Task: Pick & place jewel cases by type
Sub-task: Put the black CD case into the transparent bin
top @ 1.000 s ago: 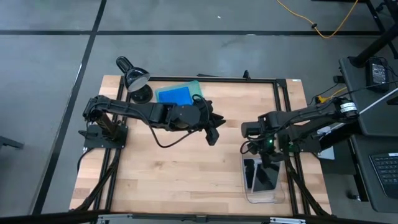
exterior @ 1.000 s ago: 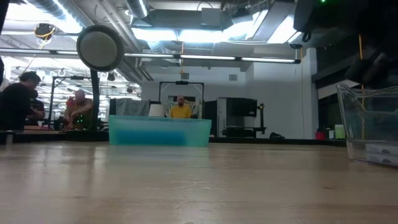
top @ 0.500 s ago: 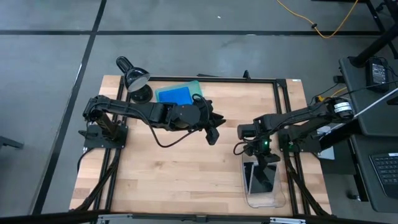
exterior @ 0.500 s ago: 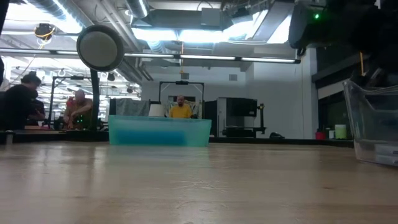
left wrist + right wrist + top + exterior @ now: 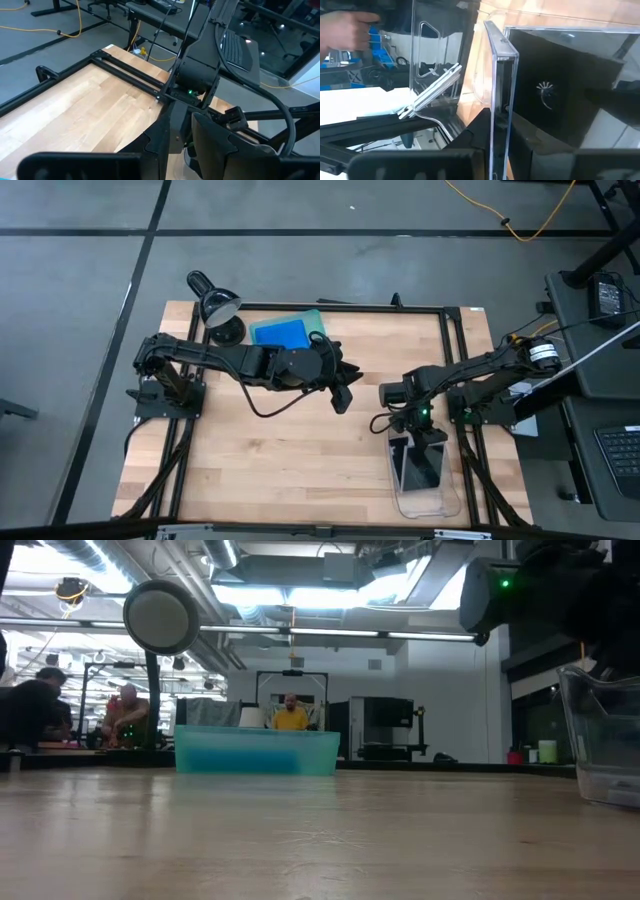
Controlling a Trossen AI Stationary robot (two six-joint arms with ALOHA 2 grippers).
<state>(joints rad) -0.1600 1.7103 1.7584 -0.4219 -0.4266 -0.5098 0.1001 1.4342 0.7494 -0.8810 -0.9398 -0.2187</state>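
Blue jewel cases (image 5: 280,332) lie stacked in the green tray (image 5: 316,317) at the far edge, also in the low view as the green tray (image 5: 257,750). The clear tray (image 5: 400,498) stands near the right near corner with dark grey-clear cases (image 5: 402,465) inside. My right gripper (image 5: 420,437) is at the tray's far end, shut on another grey-clear case (image 5: 560,85). A further clear case (image 5: 432,92) leans aslant against the tray's end wall (image 5: 427,55). My left gripper (image 5: 345,392) hangs part open over the table's middle, touching nothing. My right gripper (image 5: 501,150) pinches a grey-clear jewel case by its thick clear edge (image 5: 501,100), one finger on each flat face. It comes from above, pointing down into the clear tray. The case stands on edge inside the tray; its lower end is hidden.
A black desk lamp (image 5: 220,308) stands at the far left corner beside the green tray, large in the low view as the lamp (image 5: 160,615). A black frame rail (image 5: 450,360) runs along the table's right side. Bare wood lies between the two trays. People show in the room behind.
My right gripper has moved a little toward the table's left and the near edge, staying shut on the case. The clear tray has slid slightly with it toward the near edge.
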